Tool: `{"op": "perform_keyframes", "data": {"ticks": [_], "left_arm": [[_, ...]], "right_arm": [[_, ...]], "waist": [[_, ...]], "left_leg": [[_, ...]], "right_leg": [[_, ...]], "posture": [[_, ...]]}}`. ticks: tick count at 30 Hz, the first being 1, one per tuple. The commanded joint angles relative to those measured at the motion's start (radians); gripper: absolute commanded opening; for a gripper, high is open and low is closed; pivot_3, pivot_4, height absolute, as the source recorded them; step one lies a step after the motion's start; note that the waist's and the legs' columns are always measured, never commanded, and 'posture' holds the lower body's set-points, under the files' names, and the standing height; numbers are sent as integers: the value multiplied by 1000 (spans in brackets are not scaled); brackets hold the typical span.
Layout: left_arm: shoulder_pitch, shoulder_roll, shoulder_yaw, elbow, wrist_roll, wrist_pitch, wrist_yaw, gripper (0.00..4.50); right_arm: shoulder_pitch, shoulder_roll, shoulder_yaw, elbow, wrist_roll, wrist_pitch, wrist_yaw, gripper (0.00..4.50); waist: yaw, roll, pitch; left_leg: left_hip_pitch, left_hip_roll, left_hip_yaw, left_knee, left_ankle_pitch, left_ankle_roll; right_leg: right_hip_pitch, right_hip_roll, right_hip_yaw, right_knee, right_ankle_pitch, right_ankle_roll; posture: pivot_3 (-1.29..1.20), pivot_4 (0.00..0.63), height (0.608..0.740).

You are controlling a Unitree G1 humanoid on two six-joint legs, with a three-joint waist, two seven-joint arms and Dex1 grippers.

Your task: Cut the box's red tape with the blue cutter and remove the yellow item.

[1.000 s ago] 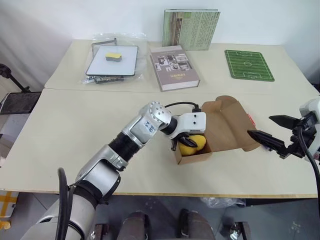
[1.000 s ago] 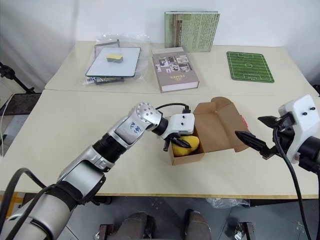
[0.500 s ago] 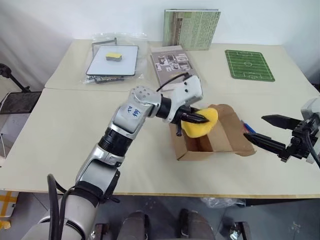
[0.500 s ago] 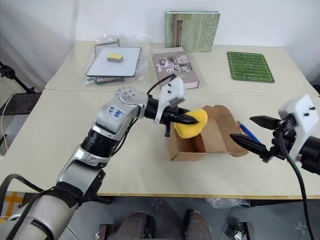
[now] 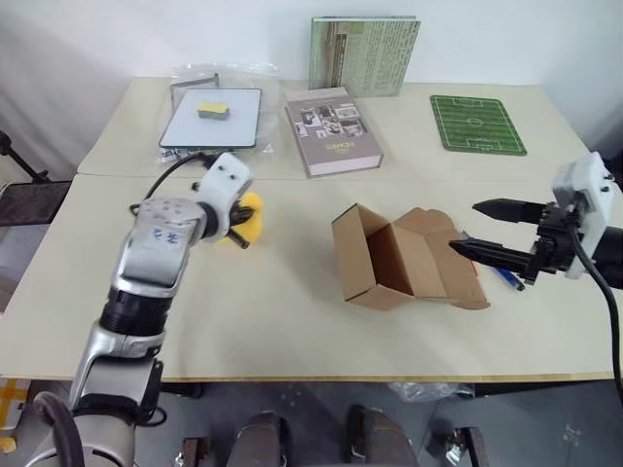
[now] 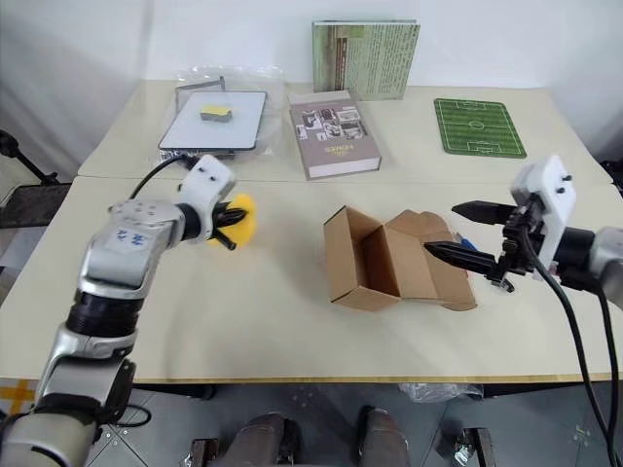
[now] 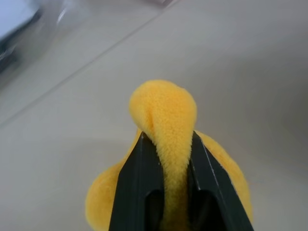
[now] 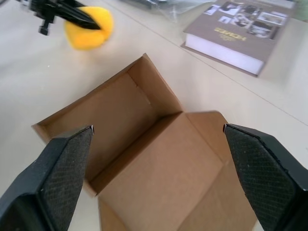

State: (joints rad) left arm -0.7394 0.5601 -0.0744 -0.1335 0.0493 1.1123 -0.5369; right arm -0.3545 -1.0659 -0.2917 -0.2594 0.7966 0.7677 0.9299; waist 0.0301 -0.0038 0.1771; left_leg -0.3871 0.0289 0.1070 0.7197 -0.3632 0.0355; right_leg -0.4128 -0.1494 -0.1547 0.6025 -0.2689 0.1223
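left claw (image 5: 237,222): clenched on the yellow item (image 5: 249,216), soft lump pinched between the two fingers (image 7: 144,185), bulging past the tips
yellow item: out of the box, held over the left part of the table (image 5: 292,321), low over the top; can't tell if it touches
box (image 5: 399,259): mid table, open, flaps splayed, inside bare, tipped so the mouth faces up and to the right
right claw (image 6: 465,235): released, fingers spread wide, holding nothing, level, tips aimed at the box's right flap, just beside it
cutter (image 5: 504,275): blue tip on the table behind the right claw, right of the box, mostly hidden
red tape: can't make it out
key relation: item lies well left of the box, in the left claw alone; right claw is the box-side arm and far from the item
long axis: box runs left-right across the table; left claw points away from the robot with the item at its tip
stage (judged): item removed, only set-down left
next move needs (judged): lower onto bare table under the claw, then release
risk (judged): soft lump may cling to the fingers or roll
background: book (image 5: 332,144), tray in a plastic bag (image 5: 212,117), green mat (image 5: 477,124), all on the far table
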Motion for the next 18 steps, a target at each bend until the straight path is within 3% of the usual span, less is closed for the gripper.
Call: {"op": "perform_keyframes", "data": {"ticks": [1, 12, 16, 18], "left_arm": [[28, 25, 46, -94, 3, 57, 41, 1036], [42, 160, 176, -242, -132, 137, -36, 4462], [65, 197, 209, -279, -209, 127, -88, 4462], [129, 154, 233, -347, -281, 42, -137, 4462]], "right_arm": [[-76, 7, 51, 63, -49, -48, 53, 4500], [-197, 29, 137, 200, -142, -103, 169, 4500], [-186, 14, 129, 220, -168, -121, 207, 4500], [-151, 11, 104, 237, -193, -188, 244, 4500]], "waist": [[0, 0, 0], [-4, 0, 0], [-4, 0, 0], [-4, 1, 0]], "left_leg": [[0, 0, 0, 0, 0, 0], [0, 0, 0, -1, 0, -1], [0, 0, 1, -1, 0, -1], [0, 0, 1, -1, 0, -1]], "right_leg": [[0, 0, 0, 0, 0, 0], [0, 0, 0, 0, 0, 0], [0, 0, 0, 0, 0, 0], [0, 0, 0, 0, 0, 0]], "posture": [[0, 150, 740], [0, 150, 740], [0, 150, 740], [0, 150, 740]]}}
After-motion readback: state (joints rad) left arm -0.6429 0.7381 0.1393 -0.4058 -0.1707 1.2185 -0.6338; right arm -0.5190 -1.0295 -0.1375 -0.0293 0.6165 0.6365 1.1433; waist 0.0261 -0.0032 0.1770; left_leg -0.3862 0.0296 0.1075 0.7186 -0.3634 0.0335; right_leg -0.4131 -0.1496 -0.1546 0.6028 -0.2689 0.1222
